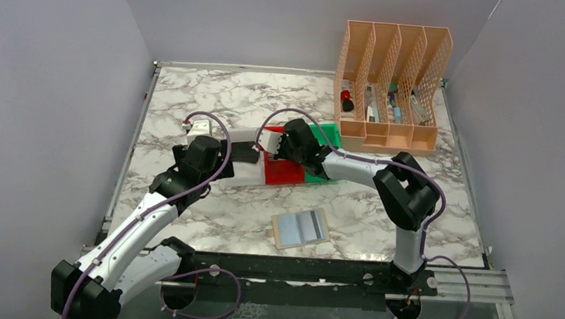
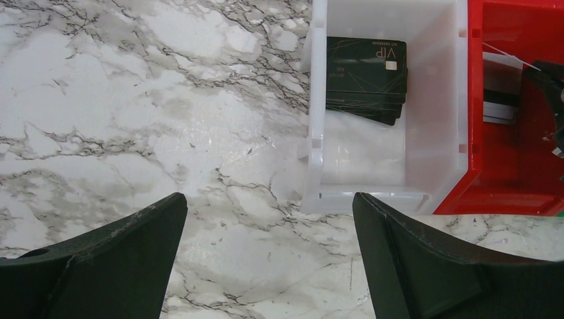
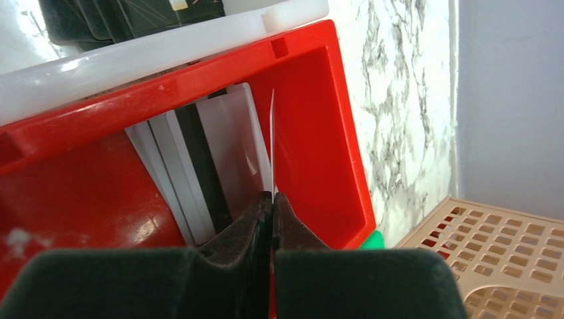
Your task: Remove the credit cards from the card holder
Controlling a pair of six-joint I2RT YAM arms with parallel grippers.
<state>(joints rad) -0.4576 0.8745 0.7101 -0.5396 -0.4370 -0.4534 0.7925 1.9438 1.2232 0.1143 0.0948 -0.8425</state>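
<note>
While right hand point(image 3: 273, 197) pinches thin card point(image 3: 272, 123), black card point(image 2: 366, 63) — "VIP".

Top view high, wide; wrist views close, downward; both share red tray point(image 2: 519, 179)

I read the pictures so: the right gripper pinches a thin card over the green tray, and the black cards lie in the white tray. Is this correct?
Not quite. The right gripper pinches the thin card over the red tray, not a green one; the right wrist view shows this. The black cards do lie in the white tray.
</note>
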